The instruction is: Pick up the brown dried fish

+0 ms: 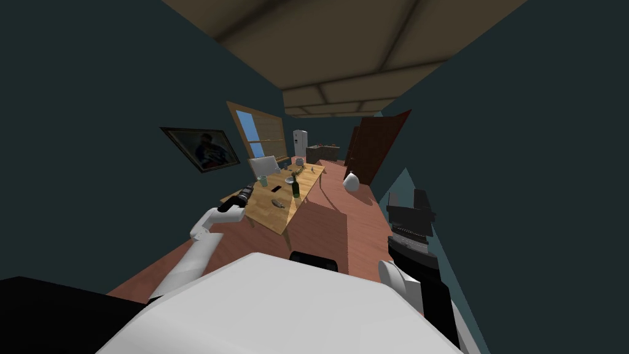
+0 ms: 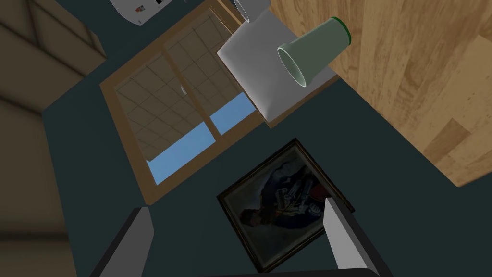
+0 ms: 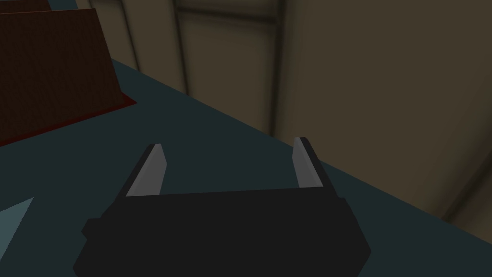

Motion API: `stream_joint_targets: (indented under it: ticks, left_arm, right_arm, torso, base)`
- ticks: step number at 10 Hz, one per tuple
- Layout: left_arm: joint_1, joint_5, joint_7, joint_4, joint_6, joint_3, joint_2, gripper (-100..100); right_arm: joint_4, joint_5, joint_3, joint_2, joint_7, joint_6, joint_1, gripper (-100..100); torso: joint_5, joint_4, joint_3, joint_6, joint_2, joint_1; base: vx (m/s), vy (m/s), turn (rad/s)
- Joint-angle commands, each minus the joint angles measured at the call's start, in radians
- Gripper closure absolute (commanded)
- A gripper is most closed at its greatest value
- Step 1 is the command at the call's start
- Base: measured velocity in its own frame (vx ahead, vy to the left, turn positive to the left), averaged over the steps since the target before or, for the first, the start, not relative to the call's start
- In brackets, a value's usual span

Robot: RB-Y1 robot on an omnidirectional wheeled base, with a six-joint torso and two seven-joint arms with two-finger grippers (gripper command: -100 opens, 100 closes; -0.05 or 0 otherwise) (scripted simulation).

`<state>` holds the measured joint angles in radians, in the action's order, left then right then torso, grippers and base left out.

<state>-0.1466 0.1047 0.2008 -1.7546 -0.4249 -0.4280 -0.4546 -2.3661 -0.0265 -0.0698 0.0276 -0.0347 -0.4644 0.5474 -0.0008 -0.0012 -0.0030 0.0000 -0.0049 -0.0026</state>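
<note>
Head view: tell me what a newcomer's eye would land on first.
The wooden table stands out mid-picture against the dark walls. A dark green bottle stands upright on it, and the small brown dried fish lies nearer its front edge. The left gripper, open, is at the table's left edge, apart from the fish.

Green cup [image 2: 314, 50] on wooden table [image 2: 432, 96], fingers [image 2: 338, 238] apart
</note>
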Motion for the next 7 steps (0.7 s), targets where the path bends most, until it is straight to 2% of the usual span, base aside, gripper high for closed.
stream_joint_targets:
  ticks: [1, 7]
  left_arm:
    - [0.015, 0.015, 0.022, 0.029, -0.05, -0.021, -0.017, -100]
    - [0.046, 0.034, 0.063, 0.079, -0.181, -0.053, -0.034, -100]
  right_arm:
    - [0.0, 0.0, 0.0, 0.0, 0.0, 0.0, 0.0, 0]
    - [0.0, 0.0, 0.0, 0.0, 0.0, 0.0, 0.0, 0]
  torso:
    - [0.0, 0.0, 0.0, 0.0, 0.0, 0.0]
    - [0.0, 0.0, 0.0, 0.0, 0.0, 0.002]
  base:
    - [0.081, -0.035, -0.008]
    - [0.068, -0.028, -0.009]
